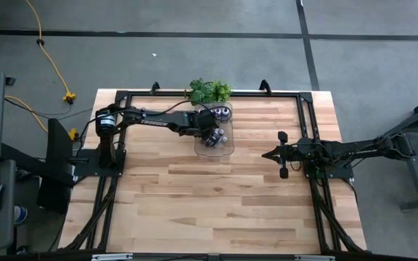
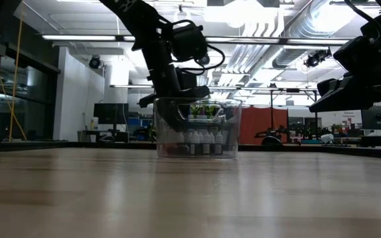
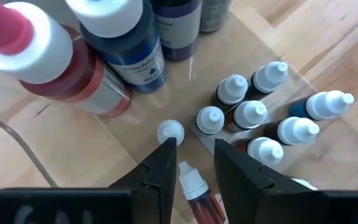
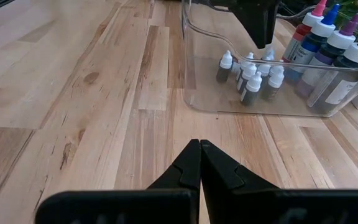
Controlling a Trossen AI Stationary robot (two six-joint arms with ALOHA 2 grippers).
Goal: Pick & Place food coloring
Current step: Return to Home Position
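The clear tray (image 1: 227, 148) is the landmark; it sits on the wooden surface (image 1: 216, 210), just beside a green leafy plant (image 1: 209, 90).

All the food coloring (image 4: 250, 78) that shows is inside this tray. The small bottles (image 3: 247, 115), white-capped with dark contents, stand bunched together on the tray floor. The larger bottles (image 4: 328, 43) stand in a row along one tray wall, on the plant's side. Among them are a red one (image 3: 36, 50) with a pink tip and a blue one (image 3: 129, 43).

The left claw (image 3: 194, 146) reaches down inside the tray, over the cluster of small bottles. Its fingers (image 3: 163, 168) are spread. One small bottle with reddish-brown contents (image 3: 197, 190) shows in the gap between them, tilted rather than upright like its neighbours. Whether either finger touches it cannot be made out. In the low view the left arm comes down over the tray rim (image 2: 197, 100), with the small bottles lined up at the tray's base.

The right claw (image 4: 199, 144) is pressed together and pinches nothing. It hangs outside the tray and well apart from it, pointing toward the tray wall, over bare wood.
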